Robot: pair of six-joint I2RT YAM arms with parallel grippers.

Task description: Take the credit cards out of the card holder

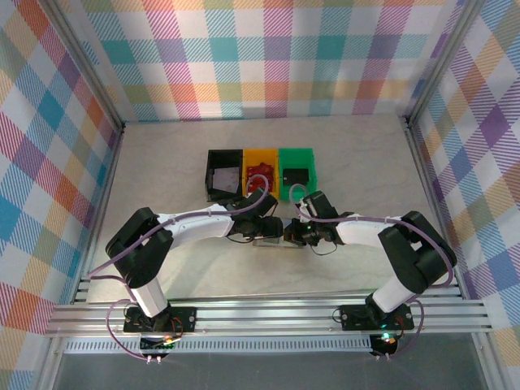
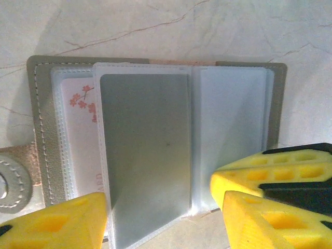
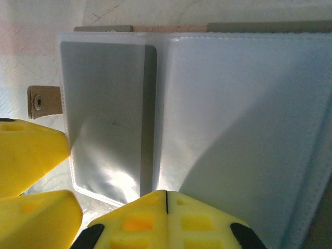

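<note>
The grey card holder (image 2: 44,129) lies open on the table, its clear plastic sleeves fanned out. One raised sleeve holds a grey-teal credit card (image 2: 145,155), which appears at the left in the right wrist view (image 3: 104,104). A white card with a flower print (image 2: 78,135) sits in the left pocket. My left gripper (image 2: 166,225) is open, its yellow fingers on either side of that raised sleeve's lower edge. My right gripper (image 3: 166,196) is shut, its tips resting on the sleeves by the fold. From above, both grippers meet over the card holder (image 1: 266,241).
Three bins stand in a row just behind the holder: black (image 1: 213,162), yellow (image 1: 250,154) with something red inside, and green (image 1: 297,153). Checked walls close in the pale marble table (image 1: 162,171) on three sides.
</note>
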